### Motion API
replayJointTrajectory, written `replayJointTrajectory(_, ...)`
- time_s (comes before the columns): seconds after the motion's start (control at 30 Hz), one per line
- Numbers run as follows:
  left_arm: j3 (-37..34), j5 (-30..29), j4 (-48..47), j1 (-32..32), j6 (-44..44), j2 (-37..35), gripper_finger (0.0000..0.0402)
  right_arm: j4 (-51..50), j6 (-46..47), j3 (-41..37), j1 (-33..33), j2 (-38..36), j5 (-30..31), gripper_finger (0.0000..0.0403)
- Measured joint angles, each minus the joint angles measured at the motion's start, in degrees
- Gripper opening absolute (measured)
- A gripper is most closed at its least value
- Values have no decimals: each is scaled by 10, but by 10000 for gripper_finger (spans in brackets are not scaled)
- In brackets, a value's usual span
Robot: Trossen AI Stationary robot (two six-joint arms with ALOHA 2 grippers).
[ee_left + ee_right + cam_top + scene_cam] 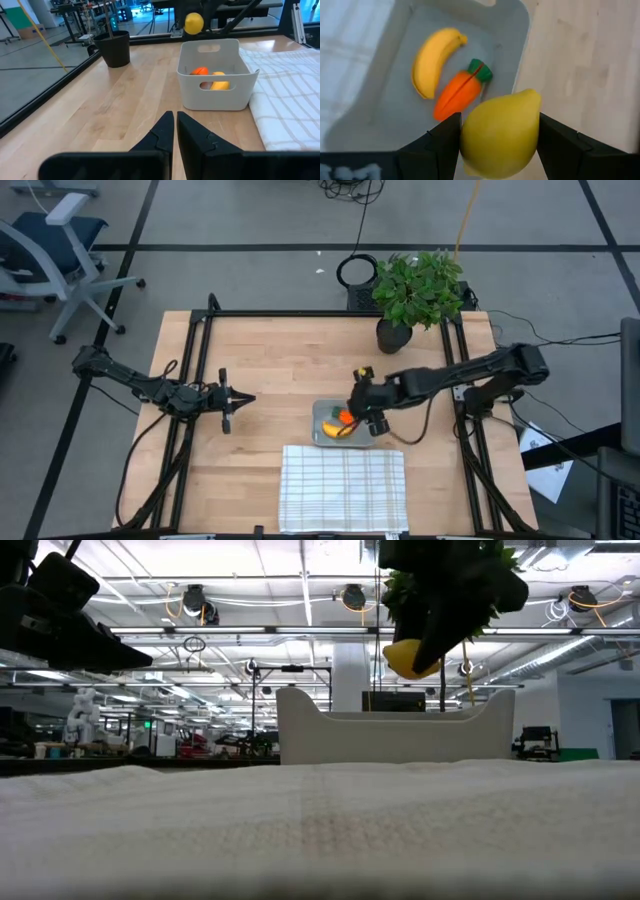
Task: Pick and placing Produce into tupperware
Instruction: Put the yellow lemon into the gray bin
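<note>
Lemon (500, 134) clamped in right pincer (499, 136), above tupperware (215, 95) rim.

My right pincer (500, 131) holds the yellow lemon (501, 132) above the grey tupperware (520, 30), where banana (432, 60) and carrot (460, 92) lie.

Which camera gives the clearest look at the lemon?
The right wrist view: the lemon fills it, clamped in the right pincer over the tub. Left wrist and low views show it small; the high view barely shows it.
</note>
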Motion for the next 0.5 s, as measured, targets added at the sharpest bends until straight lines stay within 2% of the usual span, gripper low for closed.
replayJointTrajectory(0.17,0,0,-3,0,0,0,26,-54,2,54,34,52,71,208)
replayJointTrajectory(0.5,0,0,-4,0,0,0,26,-113,98,87,66,96,72,208)
